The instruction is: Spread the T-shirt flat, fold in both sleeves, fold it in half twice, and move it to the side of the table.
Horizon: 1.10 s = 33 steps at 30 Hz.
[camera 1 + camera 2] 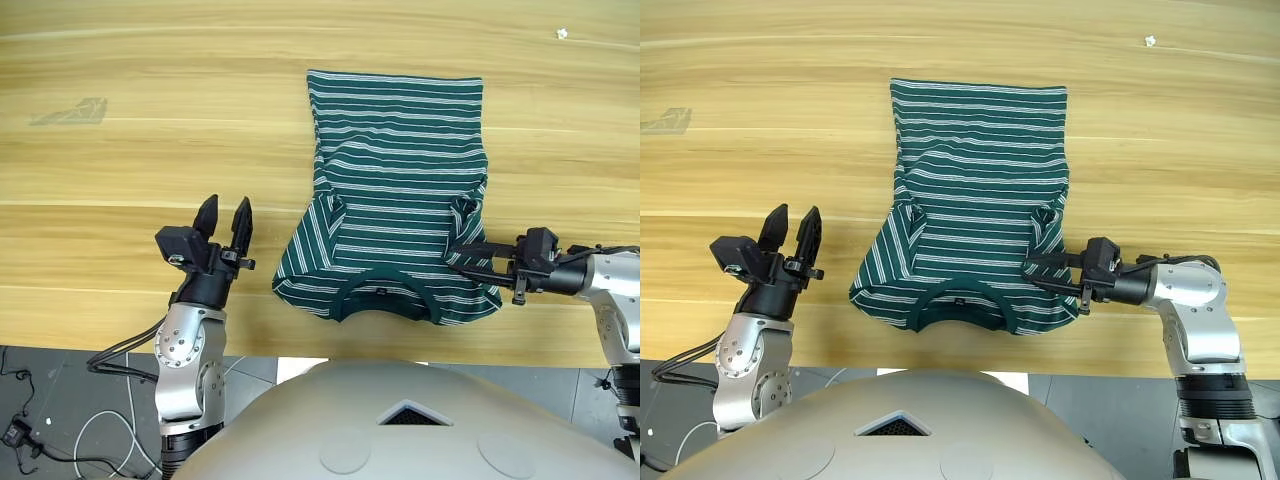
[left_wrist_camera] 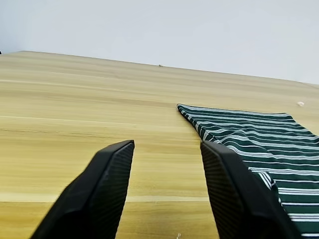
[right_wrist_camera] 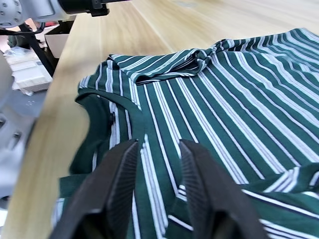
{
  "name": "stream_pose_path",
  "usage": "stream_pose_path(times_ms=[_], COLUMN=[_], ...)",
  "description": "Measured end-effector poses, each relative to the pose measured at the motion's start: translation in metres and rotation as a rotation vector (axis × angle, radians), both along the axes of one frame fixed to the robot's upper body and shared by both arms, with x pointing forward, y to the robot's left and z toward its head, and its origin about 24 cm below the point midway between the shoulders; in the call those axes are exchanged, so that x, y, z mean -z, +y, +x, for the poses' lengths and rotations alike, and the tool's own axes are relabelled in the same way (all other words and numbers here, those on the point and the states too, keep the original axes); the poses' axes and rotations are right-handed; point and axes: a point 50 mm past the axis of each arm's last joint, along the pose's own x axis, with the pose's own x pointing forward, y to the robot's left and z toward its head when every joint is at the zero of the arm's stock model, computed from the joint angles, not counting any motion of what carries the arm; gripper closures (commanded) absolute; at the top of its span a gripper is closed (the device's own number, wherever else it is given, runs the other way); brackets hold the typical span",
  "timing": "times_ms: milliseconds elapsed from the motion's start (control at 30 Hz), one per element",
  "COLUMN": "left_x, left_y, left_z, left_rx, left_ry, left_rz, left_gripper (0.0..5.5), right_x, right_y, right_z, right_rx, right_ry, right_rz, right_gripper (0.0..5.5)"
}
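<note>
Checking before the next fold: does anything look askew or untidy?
Yes. The striped T-shirt is unevenly folded: both tucked sleeves are bunched, and its collar end flares wider than its far hem.

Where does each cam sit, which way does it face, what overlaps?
Left eye view: on the head, facing down over table and T-shirt; left gripper and right gripper show.
Right eye view: same head, same scene.
Left wrist view: behind its open fingers, facing across table toward T-shirt.
Right wrist view: behind its fingers, over the T-shirt's collar end.
Shared: every view has the T-shirt.
</note>
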Motion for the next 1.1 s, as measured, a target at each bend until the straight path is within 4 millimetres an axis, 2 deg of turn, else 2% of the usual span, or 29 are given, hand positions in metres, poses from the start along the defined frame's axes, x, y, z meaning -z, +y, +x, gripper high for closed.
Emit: stream_pose_path(times_ms=[67,133,200,233,333,433,500,600,667,867,1100], left_x=[-0.002,-0.009,-0.012,-0.013,-0.019,-0.023,-0.019,-0.007,-0.002,-0.004,0.004], left_y=[0.0,-0.002,0.006,0.013,0.03,0.041,0.044,0.042,0.039,0.031,0.02], left_z=[0.004,0.012,0.021,0.027,0.038,0.04,0.036,0.023,0.016,0.016,0.016], left_rx=[0.03,0.094,0.138,0.164,0.332,0.521,0.713,1.045,1.303,1.406,1.347], left_ry=[-0.012,-0.051,-0.101,-0.124,-0.24,-0.315,-0.351,-0.414,-0.49,-0.59,-0.639], left_rz=[0.032,0.157,0.43,0.619,1.077,1.334,1.474,1.573,1.61,1.58,1.527], left_gripper=[3.0,3.0,3.0,3.0,3.0,3.0,3.0,3.0,3.0,3.0,3.0], right_x=[-0.003,-0.014,-0.028,-0.035,-0.046,-0.047,-0.043,-0.031,-0.018,-0.001,0.007], right_y=[-0.002,-0.01,-0.023,-0.029,-0.045,-0.055,-0.059,-0.067,-0.074,-0.068,-0.052], right_z=[0.004,0.022,0.035,0.038,0.041,0.041,0.034,0.02,0.009,0.003,-0.003], right_rx=[0.03,0.127,0.228,0.264,0.315,0.238,0.081,-0.211,-0.44,-0.575,-0.586], right_ry=[-0.028,-0.132,-0.271,-0.35,-0.619,-0.866,-0.984,-1.064,-1.057,-1.052,-1.089], right_rz=[0.002,0.003,-0.014,-0.038,-0.181,-0.405,-0.55,-0.692,-0.734,-0.67,-0.546], right_gripper=[3.01,2.97,2.97,2.97,2.97,2.97,2.97,2.97,2.97,2.97,2.97])
